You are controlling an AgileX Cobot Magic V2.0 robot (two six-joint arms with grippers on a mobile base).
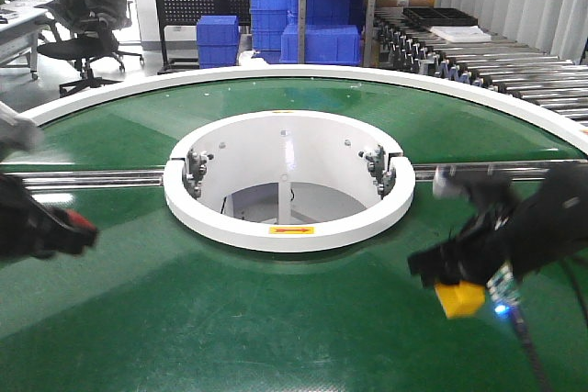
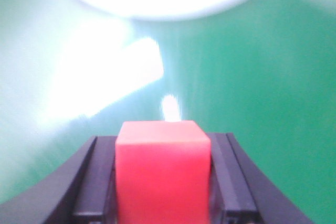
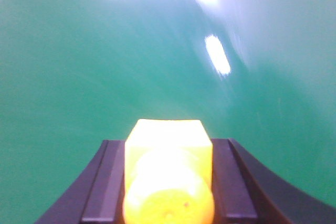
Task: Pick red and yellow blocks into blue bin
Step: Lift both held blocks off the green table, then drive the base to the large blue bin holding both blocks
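Note:
In the left wrist view the plain red cube (image 2: 163,174) fills the space between the dark fingers (image 2: 97,182) of my left gripper (image 2: 163,145), which is shut on it above the green belt. From the front, that gripper (image 1: 78,227) hangs blurred at the left edge with the red cube (image 1: 83,223) at its tip. My right gripper (image 3: 168,148) is shut on the yellow block (image 3: 169,177), a round stud facing the camera. In the front view the right gripper (image 1: 455,284) holds the yellow block (image 1: 459,298) high over the belt at the right. The blue bin is out of view.
A white ring hub (image 1: 285,227) with an open centre sits mid-table, with metal rails (image 1: 92,178) running out to both sides. The green belt (image 1: 276,319) has a white outer rim (image 1: 110,98). Stacked blue crates (image 1: 308,25), a roller conveyor (image 1: 501,66) and an office chair (image 1: 87,11) stand behind.

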